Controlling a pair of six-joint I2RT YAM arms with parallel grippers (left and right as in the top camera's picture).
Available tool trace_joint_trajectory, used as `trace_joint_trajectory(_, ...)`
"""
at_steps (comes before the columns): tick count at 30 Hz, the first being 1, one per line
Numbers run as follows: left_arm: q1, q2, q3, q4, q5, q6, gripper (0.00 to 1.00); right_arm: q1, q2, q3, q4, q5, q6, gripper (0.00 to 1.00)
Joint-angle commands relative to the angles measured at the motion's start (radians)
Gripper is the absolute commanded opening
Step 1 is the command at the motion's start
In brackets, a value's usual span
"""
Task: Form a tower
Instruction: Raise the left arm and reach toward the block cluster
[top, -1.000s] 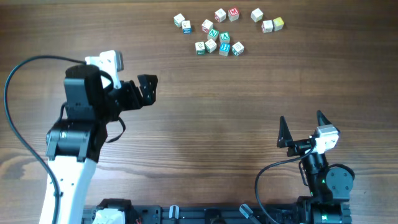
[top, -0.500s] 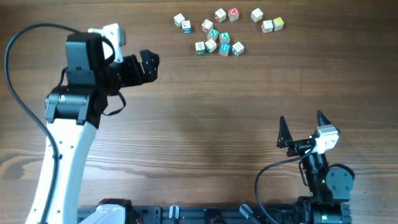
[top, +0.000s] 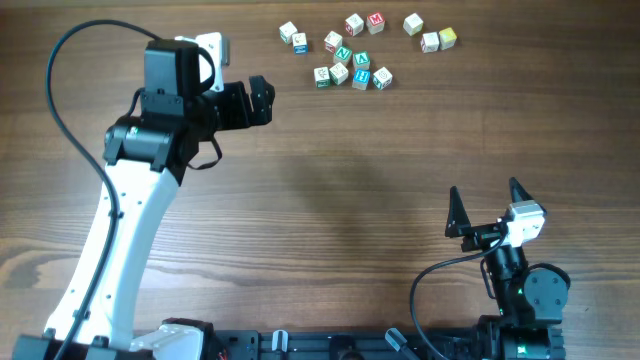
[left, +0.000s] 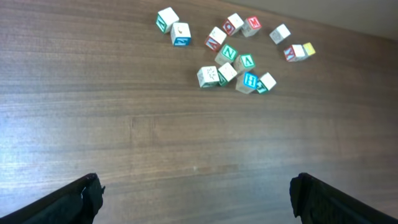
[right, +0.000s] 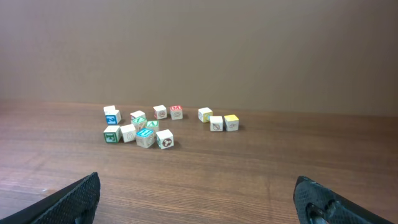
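Alphabet cubes (top: 350, 68) lie scattered at the far side of the table (top: 350, 210); no tower stands yet, as far as I can tell. The left hand (top: 260, 102), wide and empty, hovers near the cubes, on their left. The right hand (top: 484, 190), also wide and empty, sits well apart from them, so the left hand is nearer.

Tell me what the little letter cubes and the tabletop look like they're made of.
Letter cubes: likely wood, pale matte faces with printed green, blue and red letters. Tabletop: wood or wood-look laminate, dark brown with long grain streaks, low sheen; can't tell which.
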Motion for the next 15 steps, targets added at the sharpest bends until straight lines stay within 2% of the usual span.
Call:
trace_joint_trajectory(1,-0.003,0.059,0.064,0.015,-0.014,0.024,1.0,-0.004,-0.003,-0.001,0.003,0.01,0.013,1.0)
trace_joint_trajectory(15,-0.023,0.264,0.25,0.039,-0.014,0.027,1.0,-0.004,-0.003,-0.001,0.003,0.01,0.013,1.0)
